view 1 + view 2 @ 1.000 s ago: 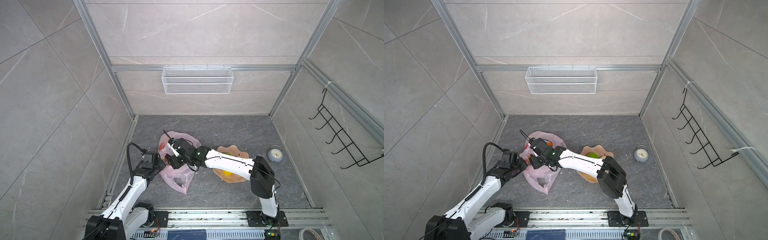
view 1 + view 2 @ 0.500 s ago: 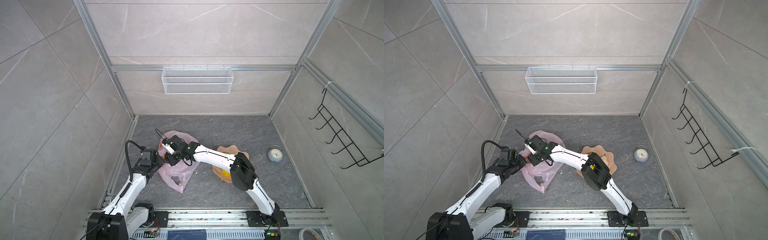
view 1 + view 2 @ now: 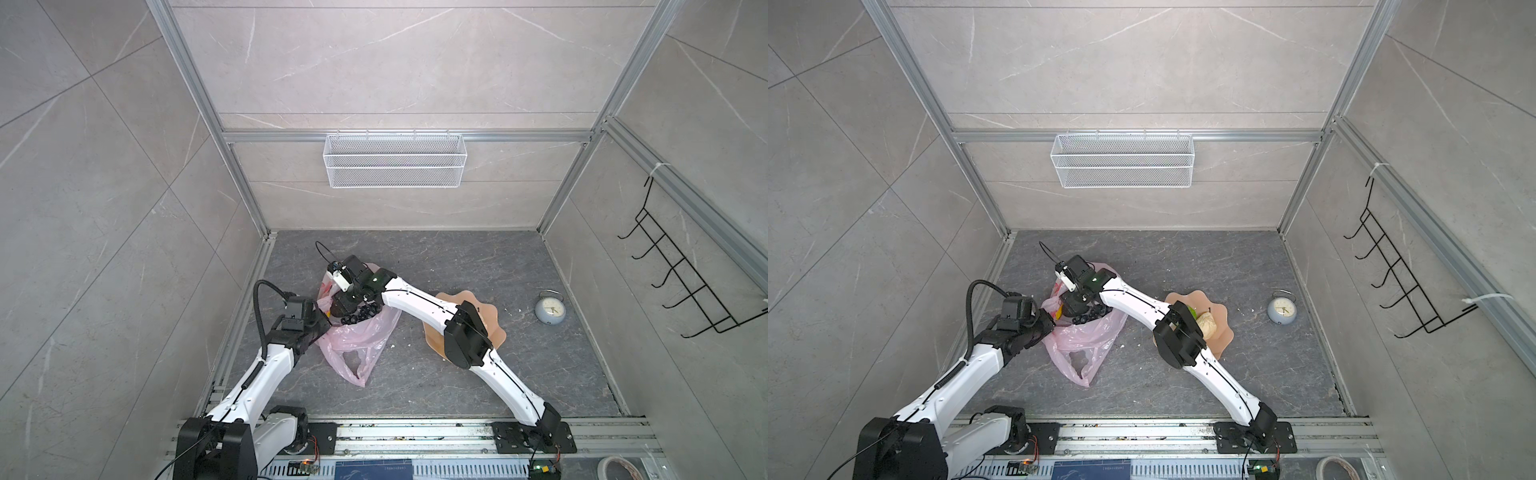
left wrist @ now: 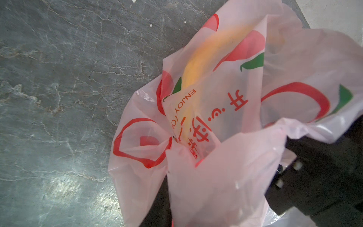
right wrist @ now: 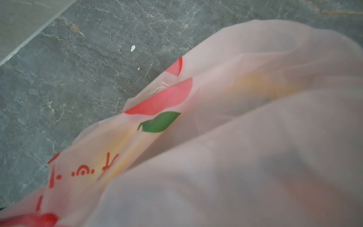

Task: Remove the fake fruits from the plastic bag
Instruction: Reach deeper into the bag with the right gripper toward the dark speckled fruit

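Observation:
The pale-pink plastic bag [image 3: 365,338] [image 3: 1086,338] lies crumpled on the grey floor, its loop handle toward the front. My left gripper [image 3: 324,322] [image 3: 1052,323] is shut on the bag's left rim, and film bunches over its jaws in the left wrist view. My right gripper [image 3: 344,305] [image 3: 1073,308] reaches down into the bag's mouth, right over the dark grape bunch [image 3: 360,318] [image 3: 1091,318]. Its jaws are hidden by bag film [image 5: 235,157]. A yellow banana [image 4: 200,64] shows through the bag [image 4: 216,167]. An orange piece [image 3: 1059,312] sits at the mouth.
A peach scalloped plate [image 3: 492,328] [image 3: 1223,336] lies right of the bag, partly under my right forearm, holding a green piece [image 3: 1192,311] and a beige piece [image 3: 1207,325]. A small clock [image 3: 549,311] [image 3: 1282,311] stands further right. The left wall is close behind my left arm.
My right arm's elbow has swung left over the plate while its gripper stays at the bag's mouth. The left gripper keeps its hold on the rim and has shifted slightly.

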Controlling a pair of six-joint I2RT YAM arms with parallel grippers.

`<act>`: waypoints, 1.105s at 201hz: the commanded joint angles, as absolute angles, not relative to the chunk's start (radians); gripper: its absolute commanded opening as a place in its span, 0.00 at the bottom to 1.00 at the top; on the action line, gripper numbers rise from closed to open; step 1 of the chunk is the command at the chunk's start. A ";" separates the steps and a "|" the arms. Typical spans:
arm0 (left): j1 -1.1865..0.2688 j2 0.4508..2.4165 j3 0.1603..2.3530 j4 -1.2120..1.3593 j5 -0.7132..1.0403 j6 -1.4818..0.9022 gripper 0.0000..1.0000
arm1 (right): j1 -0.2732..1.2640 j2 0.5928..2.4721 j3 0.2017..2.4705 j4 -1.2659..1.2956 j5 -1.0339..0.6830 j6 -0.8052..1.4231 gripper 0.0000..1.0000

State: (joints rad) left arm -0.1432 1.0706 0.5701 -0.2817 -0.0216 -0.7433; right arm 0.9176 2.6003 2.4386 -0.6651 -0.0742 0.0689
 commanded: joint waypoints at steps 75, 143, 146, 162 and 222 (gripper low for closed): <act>-0.138 1.100 0.597 -0.254 -0.038 -0.714 0.20 | 0.922 2.639 2.458 -0.740 -0.230 -0.083 0.81; -0.128 1.112 0.598 -0.241 -0.040 -0.717 0.19 | 0.922 2.510 2.286 -0.616 -0.289 -0.083 0.78; -0.126 1.112 0.597 -0.239 -0.040 -0.719 0.19 | 0.923 2.523 2.301 -0.625 -0.283 -0.088 0.77; -0.118 1.113 0.591 -0.229 -0.027 -0.723 0.19 | 0.922 2.596 2.381 -0.680 -0.257 -0.101 0.76; -0.112 1.111 0.582 -0.228 -0.017 -0.721 0.19 | 0.939 2.652 2.429 -0.698 -0.246 -0.112 0.82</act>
